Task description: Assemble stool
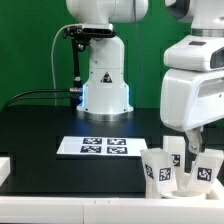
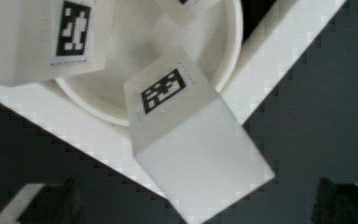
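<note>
The stool's white parts lie bunched at the exterior view's lower right. A tagged leg (image 1: 160,170) and a second tagged leg (image 1: 206,172) show there, under my gripper (image 1: 190,145). In the wrist view one leg (image 2: 194,140) with a tag near its far end stands up from the round seat (image 2: 101,92), leaning out over its rim. Its near end reaches into the gap between my dark fingers (image 2: 51,200). My gripper (image 2: 197,205) is open, and neither finger touches the leg. Another tagged leg (image 2: 69,35) stands up from the seat's far side.
The marker board (image 1: 97,147) lies flat on the black table in the middle. The robot base (image 1: 105,80) stands behind it with cables running off to the left. A white rail (image 1: 90,208) borders the table's front edge. A white strip (image 2: 286,60) runs beside the seat.
</note>
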